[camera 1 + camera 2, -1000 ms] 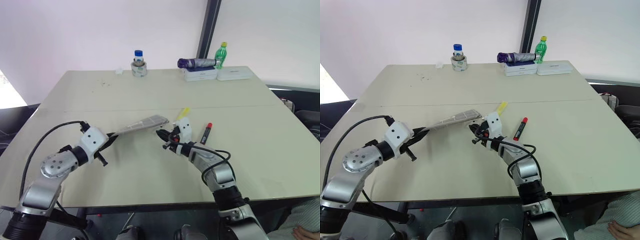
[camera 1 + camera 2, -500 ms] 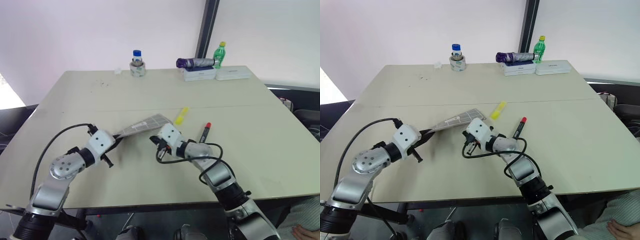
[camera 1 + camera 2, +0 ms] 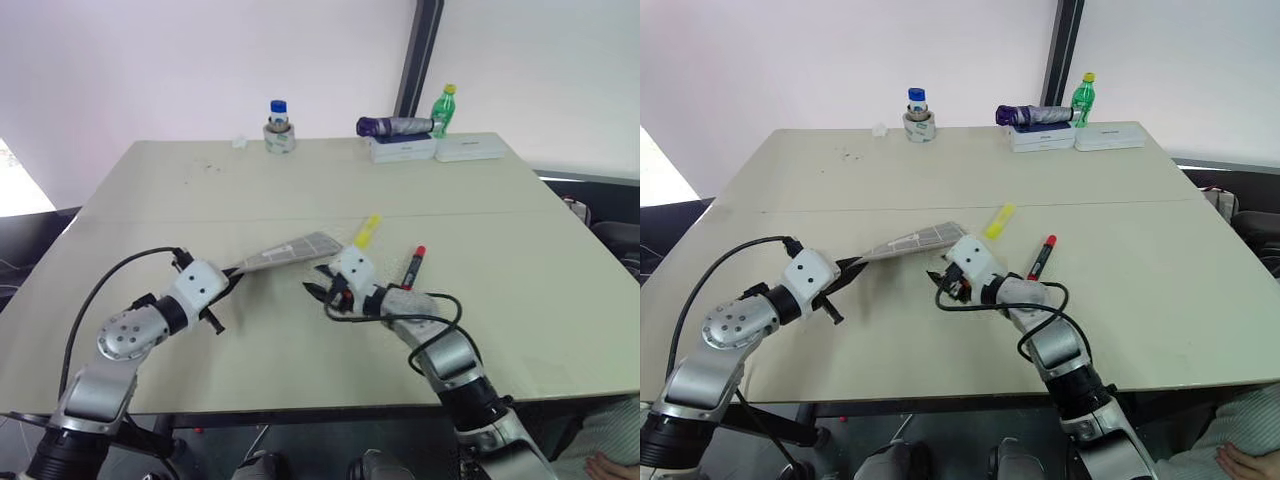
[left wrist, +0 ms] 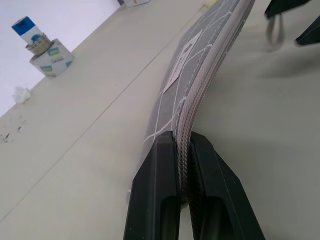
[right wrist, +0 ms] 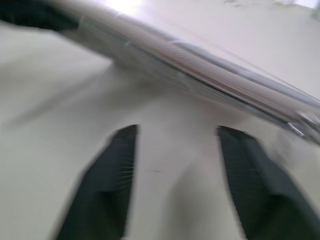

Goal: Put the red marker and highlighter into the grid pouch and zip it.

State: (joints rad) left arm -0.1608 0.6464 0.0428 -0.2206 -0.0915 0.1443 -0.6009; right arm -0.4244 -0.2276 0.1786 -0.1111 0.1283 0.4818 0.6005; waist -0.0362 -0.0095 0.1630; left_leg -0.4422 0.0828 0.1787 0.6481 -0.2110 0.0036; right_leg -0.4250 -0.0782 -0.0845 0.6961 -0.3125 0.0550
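Two grippers: left gripper (image 4: 182, 150) clamped on grid pouch (image 3: 290, 249) zipper edge, pouch lifted; right gripper (image 5: 175, 170) spread wide, empty, just below pouch. Highlighter (image 3: 366, 229), red marker (image 3: 413, 264) lie beyond it. Advice: steady pouch, fetch highlighter.

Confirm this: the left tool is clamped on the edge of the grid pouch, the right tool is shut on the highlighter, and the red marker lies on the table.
One part is wrong. The right tool is open and holds nothing, as the right wrist view shows; the highlighter lies on the table. The left tool does clamp the grid pouch, and the red marker does lie on the table.
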